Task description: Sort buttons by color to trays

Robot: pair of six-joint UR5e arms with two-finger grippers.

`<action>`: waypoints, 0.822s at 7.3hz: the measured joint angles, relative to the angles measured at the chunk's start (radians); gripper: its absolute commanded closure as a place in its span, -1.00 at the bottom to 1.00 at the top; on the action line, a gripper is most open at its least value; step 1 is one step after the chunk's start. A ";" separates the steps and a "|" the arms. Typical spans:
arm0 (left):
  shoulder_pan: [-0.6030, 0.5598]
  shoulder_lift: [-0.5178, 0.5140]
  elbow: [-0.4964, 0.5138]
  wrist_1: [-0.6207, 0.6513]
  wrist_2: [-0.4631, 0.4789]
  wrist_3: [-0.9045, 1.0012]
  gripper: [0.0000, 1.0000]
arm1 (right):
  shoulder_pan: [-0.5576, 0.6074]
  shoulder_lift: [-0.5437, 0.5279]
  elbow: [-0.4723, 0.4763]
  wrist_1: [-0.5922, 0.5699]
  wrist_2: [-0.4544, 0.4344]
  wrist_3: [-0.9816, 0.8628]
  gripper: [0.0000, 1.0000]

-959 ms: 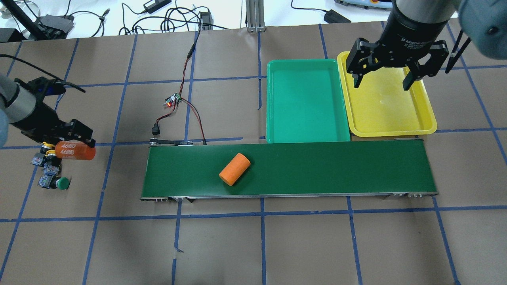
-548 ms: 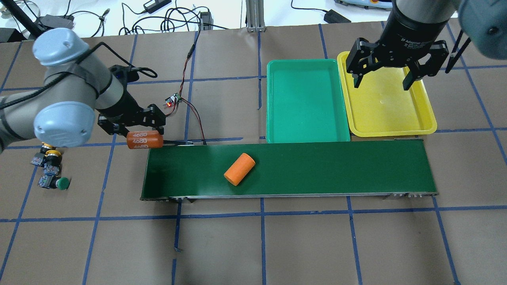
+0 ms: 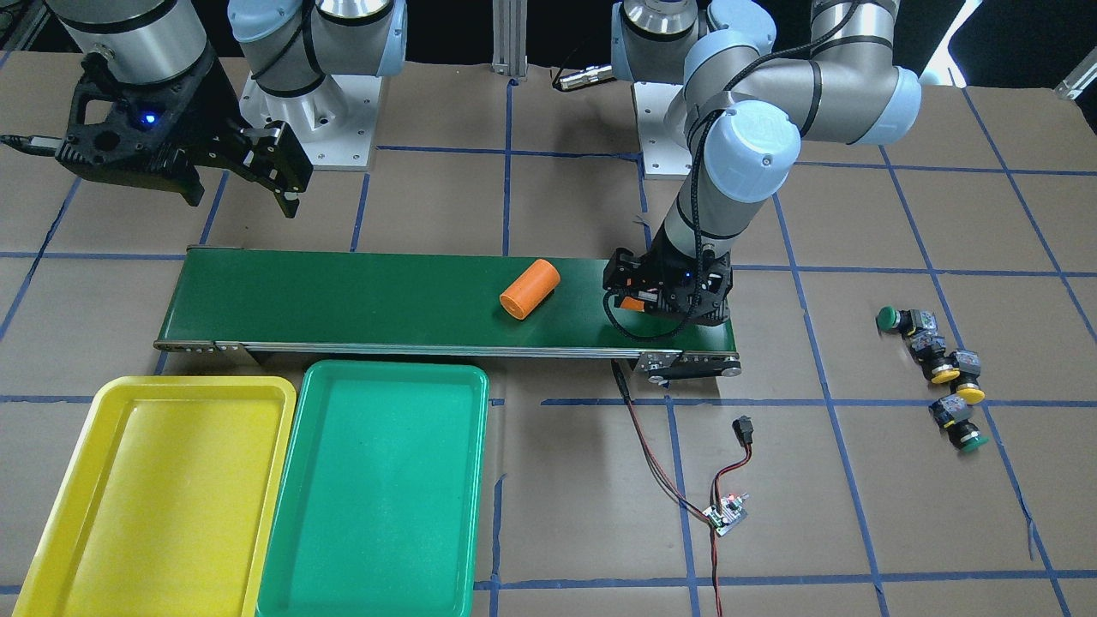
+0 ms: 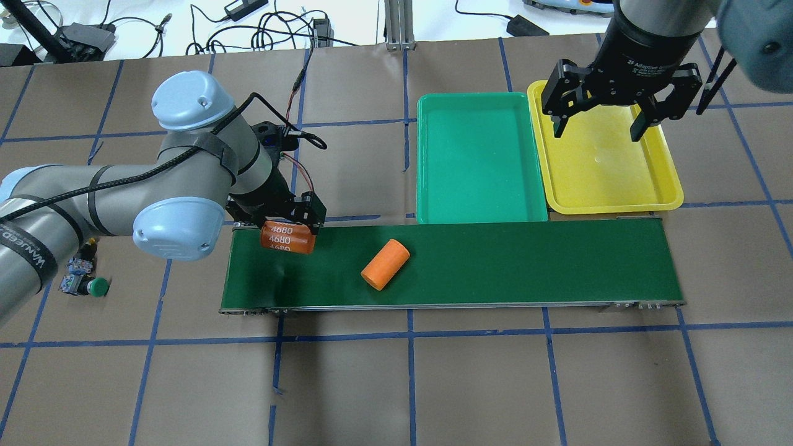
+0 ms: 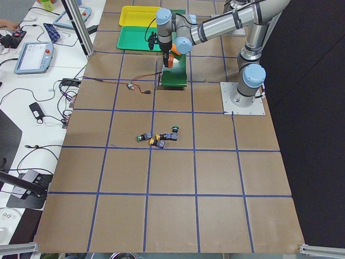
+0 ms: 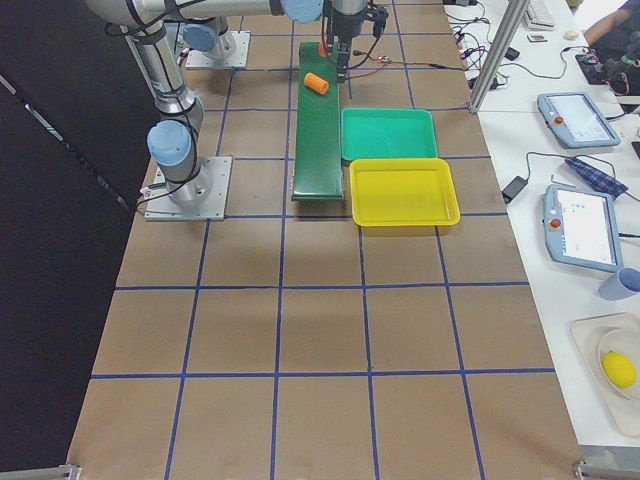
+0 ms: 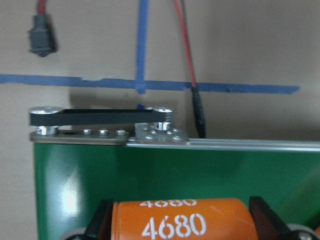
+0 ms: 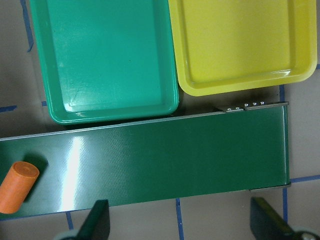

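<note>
Several buttons with yellow and green caps lie in a cluster on the table beyond the belt's left end. In the overhead view my left arm hides most of them, and one green button shows. The green tray and the yellow tray sit side by side behind the belt, both empty. My left gripper is shut on an orange cylinder marked 4680, held over the belt's left end. My right gripper is open and empty above the belt's right half.
A long dark-green conveyor belt runs across the middle. A second orange cylinder lies on it, left of centre. A small circuit board with red and black wires lies behind the belt's left end.
My left arm has carried the orange 4680 cylinder rightward from beside the buttons to over the belt's left end. The loose cylinder on the belt has drifted right. The right arm has not moved.
</note>
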 measured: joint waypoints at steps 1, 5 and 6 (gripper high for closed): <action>-0.002 -0.003 -0.028 0.003 0.000 0.036 0.87 | 0.000 0.000 0.000 0.000 0.000 0.000 -1.00; -0.003 -0.005 -0.066 0.007 -0.051 -0.049 -1.00 | -0.001 0.000 0.000 0.000 0.000 0.000 -1.00; 0.007 0.008 -0.061 0.006 -0.049 -0.044 -1.00 | -0.001 0.000 0.000 0.000 0.000 0.000 -1.00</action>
